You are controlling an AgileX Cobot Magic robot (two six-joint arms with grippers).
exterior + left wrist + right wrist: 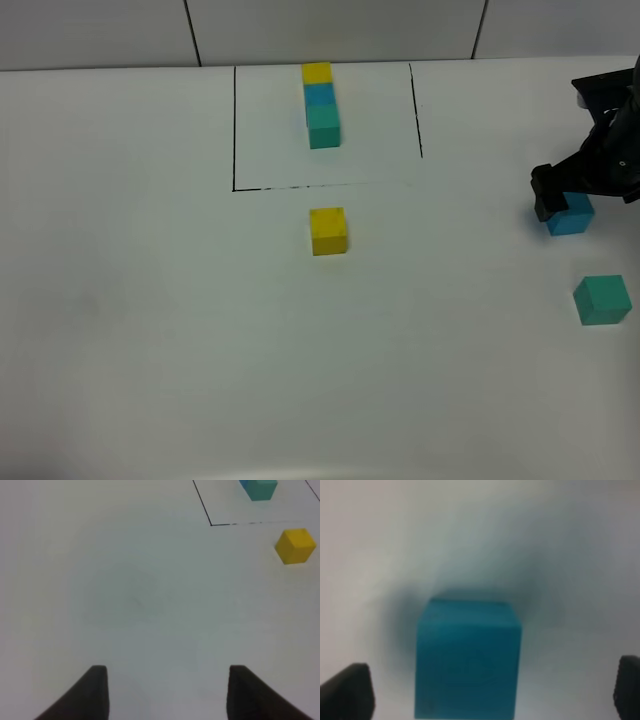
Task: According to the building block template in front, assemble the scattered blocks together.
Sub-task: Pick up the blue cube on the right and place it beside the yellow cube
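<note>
High view looks down on the table (150,350); left wrist shares its yellow cube (328,231).

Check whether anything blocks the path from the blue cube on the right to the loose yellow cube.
Nothing visible does. Only bare table lies between the blue cube and the yellow cube; the teal-green cube sits off that line, nearer the camera.

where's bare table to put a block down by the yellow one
Bare table lies left of the yellow cube, right of it up to the blue cube, and in front toward the near edge. Behind it sits the outlined box with the template. Crowded: the right edge, where the right gripper straddles the blue cube near the teal cube.
</note>
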